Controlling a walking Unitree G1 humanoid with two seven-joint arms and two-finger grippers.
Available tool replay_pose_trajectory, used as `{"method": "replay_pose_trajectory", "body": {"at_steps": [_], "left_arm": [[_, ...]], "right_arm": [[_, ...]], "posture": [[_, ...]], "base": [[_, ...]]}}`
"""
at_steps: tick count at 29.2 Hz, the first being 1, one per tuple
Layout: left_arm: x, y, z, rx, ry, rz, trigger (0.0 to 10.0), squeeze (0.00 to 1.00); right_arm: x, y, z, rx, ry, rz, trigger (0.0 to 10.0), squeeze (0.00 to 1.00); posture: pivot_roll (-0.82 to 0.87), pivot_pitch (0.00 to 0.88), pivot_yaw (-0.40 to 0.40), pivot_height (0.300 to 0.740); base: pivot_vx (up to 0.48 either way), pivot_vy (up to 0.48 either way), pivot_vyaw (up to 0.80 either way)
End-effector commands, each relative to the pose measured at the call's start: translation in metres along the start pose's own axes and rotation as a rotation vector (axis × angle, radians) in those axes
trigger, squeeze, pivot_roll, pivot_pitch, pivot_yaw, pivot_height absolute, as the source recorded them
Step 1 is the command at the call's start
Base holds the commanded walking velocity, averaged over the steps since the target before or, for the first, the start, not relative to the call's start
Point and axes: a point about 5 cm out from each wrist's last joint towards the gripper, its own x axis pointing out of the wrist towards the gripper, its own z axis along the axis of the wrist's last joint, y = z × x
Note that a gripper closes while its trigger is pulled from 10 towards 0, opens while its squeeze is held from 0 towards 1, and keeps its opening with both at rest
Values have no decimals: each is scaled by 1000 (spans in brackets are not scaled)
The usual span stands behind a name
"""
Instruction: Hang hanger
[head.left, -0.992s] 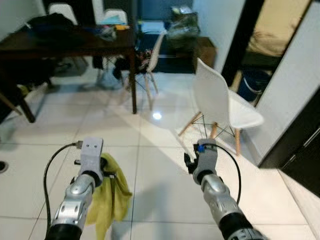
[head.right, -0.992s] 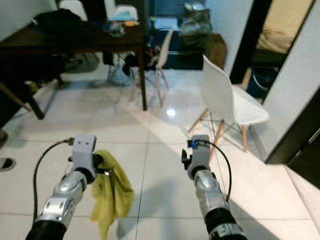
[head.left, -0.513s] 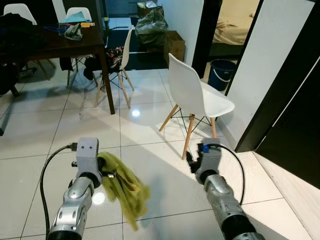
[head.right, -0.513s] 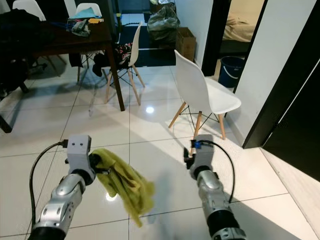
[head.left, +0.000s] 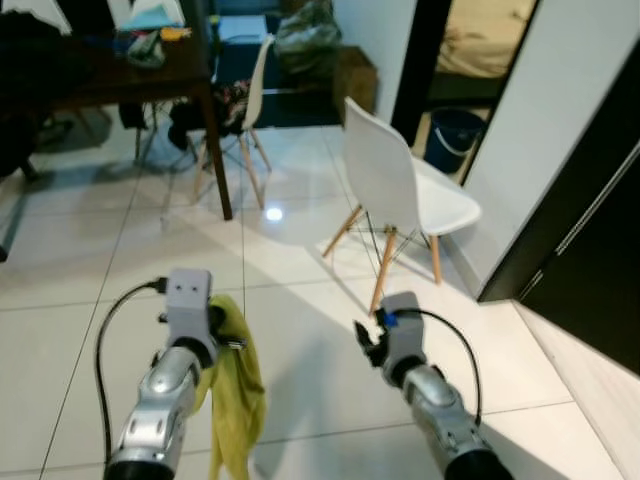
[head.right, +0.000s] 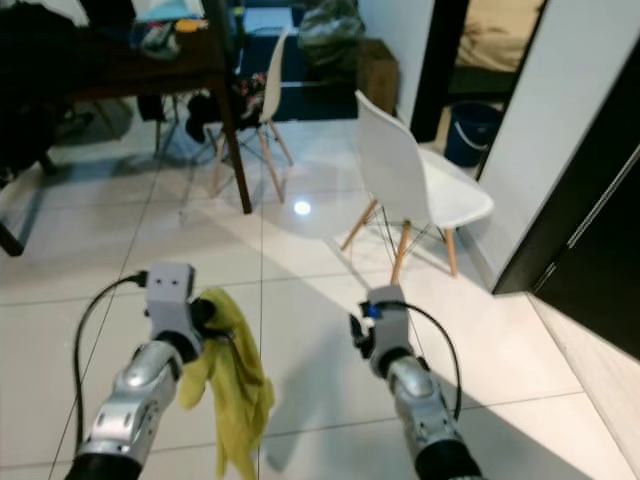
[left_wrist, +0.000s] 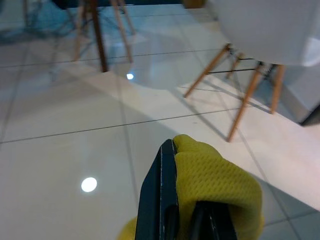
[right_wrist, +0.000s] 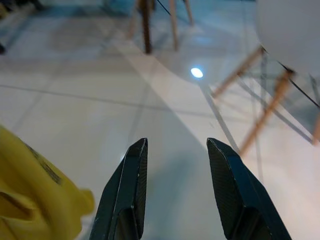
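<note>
A yellow mesh cloth hangs from my left gripper over the white tiled floor. The left wrist view has the two black fingers pressed together, with the yellow cloth folded over them. A thin dark strip runs through the cloth's folds; I cannot tell whether it is a hanger. My right gripper is held out at the same height, a little to the right of the cloth, open with nothing between its fingers.
A white chair on wooden legs stands just ahead and to the right. A dark table with another chair is at the back left. A dark door and a white wall close the right side; a blue bucket sits in the doorway.
The whole view has shifted slightly with the camera. The yellow cloth, which had swung out to the right, now hangs straight down under the left gripper. Both grippers hold as before.
</note>
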Motion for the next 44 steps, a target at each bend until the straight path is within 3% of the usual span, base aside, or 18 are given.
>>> {"method": "replay_pose_trajectory", "body": {"at_steps": [1,13,23,31,36,44], "left_arm": [[-2,8,1,8,0,18,10000,0],[-5,15,2,44,2,30,10000,0],[-4,14,2,52,3,36,10000,0],[-2,17,5,45,-5,45,10000,0],[-1,17,7,40,-10,45,10000,0],[0,17,8,31,-13,44,10000,0]], "right_arm": [[0,10,-3,14,8,31,10000,0],[0,19,-2,-53,5,99,10000,0],[0,31,-1,-123,-1,183,10000,0],[1,31,1,-127,2,189,10000,0],[4,25,3,-45,12,129,10000,0],[5,23,4,-48,10,123,10000,0]], "posture": [[-57,137,-11,740],[-53,144,-21,740],[-53,134,-26,740],[-50,128,-29,740],[-50,125,-28,740],[-50,124,-28,740]], "base": [[364,0,0],[362,0,0],[363,0,795],[362,0,800],[365,0,0],[386,0,0]]}}
